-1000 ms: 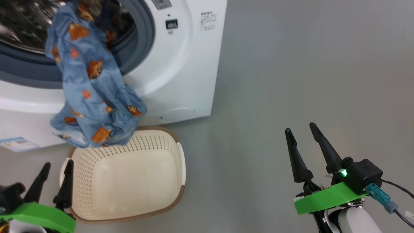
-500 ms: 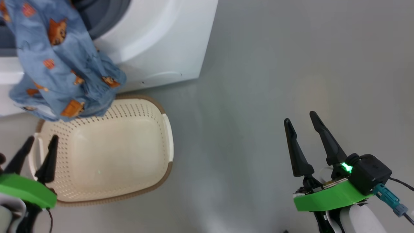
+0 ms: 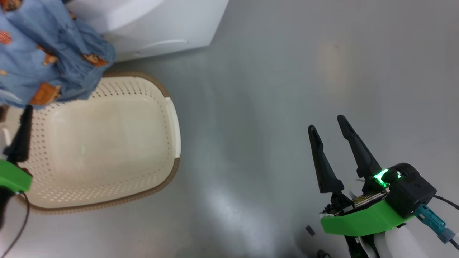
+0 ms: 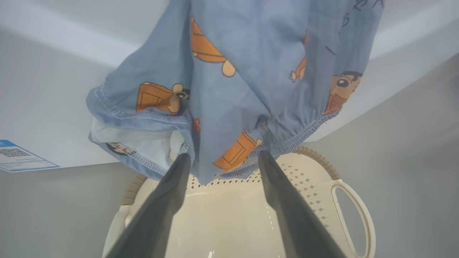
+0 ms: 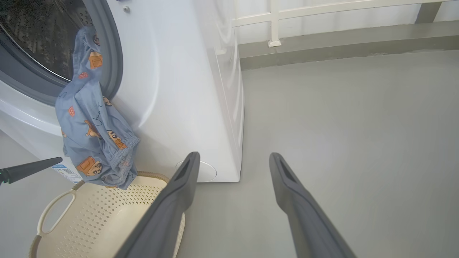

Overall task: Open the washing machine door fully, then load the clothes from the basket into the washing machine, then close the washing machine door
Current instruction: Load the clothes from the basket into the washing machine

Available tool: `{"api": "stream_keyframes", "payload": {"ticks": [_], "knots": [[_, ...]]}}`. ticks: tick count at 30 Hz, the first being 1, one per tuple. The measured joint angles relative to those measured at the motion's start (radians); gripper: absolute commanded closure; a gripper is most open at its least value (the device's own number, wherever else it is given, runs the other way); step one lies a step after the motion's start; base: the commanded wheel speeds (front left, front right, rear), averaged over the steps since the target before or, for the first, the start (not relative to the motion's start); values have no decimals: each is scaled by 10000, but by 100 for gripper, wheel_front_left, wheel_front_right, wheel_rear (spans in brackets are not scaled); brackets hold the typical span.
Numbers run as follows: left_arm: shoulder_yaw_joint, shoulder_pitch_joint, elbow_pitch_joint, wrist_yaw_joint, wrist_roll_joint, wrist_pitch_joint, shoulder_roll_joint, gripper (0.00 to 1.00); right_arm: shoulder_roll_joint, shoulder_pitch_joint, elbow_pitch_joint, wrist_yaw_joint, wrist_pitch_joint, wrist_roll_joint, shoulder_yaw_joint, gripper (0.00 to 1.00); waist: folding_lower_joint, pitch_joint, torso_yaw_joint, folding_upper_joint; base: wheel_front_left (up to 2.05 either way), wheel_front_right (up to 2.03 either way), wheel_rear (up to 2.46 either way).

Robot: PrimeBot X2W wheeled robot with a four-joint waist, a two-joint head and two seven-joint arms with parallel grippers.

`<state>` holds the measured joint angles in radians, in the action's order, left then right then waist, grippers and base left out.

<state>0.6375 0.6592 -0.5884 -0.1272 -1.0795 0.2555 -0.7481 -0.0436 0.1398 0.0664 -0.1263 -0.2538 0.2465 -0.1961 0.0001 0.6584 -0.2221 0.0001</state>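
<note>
**Clothes hang half out of the drum**

The washing machine stands open-mouthed, and the clothes are only partly loaded. The blue printed fabric drapes from the drum over the grey gasket and down the white front. Its hem ends at the far rim of the basket; we cannot tell whether it touches.

Our left tool is released, fingers spread and pointing at that hem without gripping it. Our right tool is released too, over the floor, well apart from the basket.

We judge the step in hand to be finishing the load. We should pinch the gathered hem low, take both layers, lift it over the gasket lip, and push deep so nothing slides out.
</note>
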Motion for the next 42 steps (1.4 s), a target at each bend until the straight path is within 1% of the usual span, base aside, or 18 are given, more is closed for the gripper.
{"api": "stream_keyframes", "payload": {"ticks": [9, 12, 20, 27, 28, 29, 30, 31, 32, 39, 42], "knots": [[974, 1111, -215, 0, -1300, -52, -767, 0, 2, 195, 360, 0, -2, 4, -173, 0, 0, 919, -269, 0, 0, 0, 0], [1269, 1598, -190, 0, -1486, -98, -938, 0, 2, 195, 433, 0, 0, 4, -201, 0, -1, 1147, -369, 0, 0, 0, 0], [2002, 2569, -104, 0, -2059, -213, -1133, 0, 6, 200, 525, 0, 0, 88, -320, 0, -1, 1491, -600, 0, 0, 0, 0], [2429, 3280, 77, 0, -2466, -263, -1152, 0, 10, 202, 535, 0, 0, 105, -355, 0, 0, 1526, -714, 0, 0, 0, 0], [2441, 3314, 75, 0, -2500, -228, -1152, 4, 10, 202, 535, 0, 0, 109, -357, 0, -1, 1509, -718, 0, 0, 0, 0], [2466, 3345, 71, 0, -2523, -176, -1154, 40, 10, 202, 533, 0, 0, 125, -359, 0, -1, 1490, -723, 0, 0, 0, 0], [2500, 3398, 59, 0, -2525, -171, -1158, 58, 10, 202, 533, 0, 0, 153, -370, 0, -2, 1469, -731, 0, 0, 0, 0], [2510, 3431, 54, 0, -2529, -163, -1158, 84, 12, 202, 533, 0, 0, 165, -384, 0, -2, 1447, -737, 0, 0, 0, 0], [2529, 3463, 44, 0, -2535, -161, -1156, 100, 12, 202, 533, 0, 0, 165, -391, 0, -2, 1423, -742, 0, 0, 0, 0], [2823, 3434, 410, 2, -2644, -71, -1156, 100, 10, 202, 510, 0, 0, 167, -374, 0, -2, 1209, -651, 0, 0, 0, 0], [2754, 3299, 600, 2, -2535, -44, -1160, 100, 10, 204, 476, 0, 0, 176, -370, 0, -2, 1039, -580, 0, 0, 0, 0]]}}
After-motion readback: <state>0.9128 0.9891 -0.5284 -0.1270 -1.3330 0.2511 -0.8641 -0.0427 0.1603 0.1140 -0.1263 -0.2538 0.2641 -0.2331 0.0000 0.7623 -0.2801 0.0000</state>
